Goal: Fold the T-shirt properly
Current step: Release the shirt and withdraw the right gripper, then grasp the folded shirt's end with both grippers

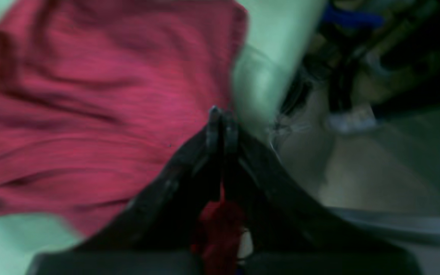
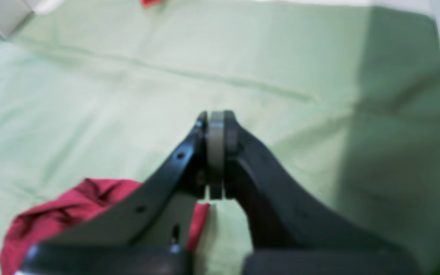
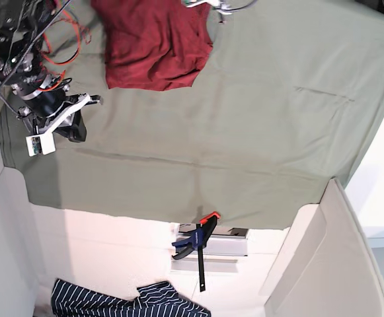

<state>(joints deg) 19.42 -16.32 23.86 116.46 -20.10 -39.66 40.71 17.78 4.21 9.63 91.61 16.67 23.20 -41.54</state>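
Note:
The dark red T-shirt (image 3: 155, 46) lies bunched at the far edge of the table in the base view. In the left wrist view it (image 1: 90, 99) spreads out wrinkled to the left of my left gripper (image 1: 222, 114). That gripper is shut, with nothing pinched between its fingers. My right gripper (image 2: 216, 118) is shut too, its grey pads pressed together with nothing showing between them. A crumpled part of the T-shirt (image 2: 71, 214) lies beside and under its left finger. In the base view the right gripper (image 3: 94, 99) sits just left of the shirt's near edge.
A sage-green cloth sheet (image 3: 258, 125) covers the table. A blue and orange clamp (image 3: 199, 241) grips its near edge. A navy-and-white striped garment (image 3: 125, 300) lies below that, and loose cables (image 3: 59, 39) hang by the right arm's base.

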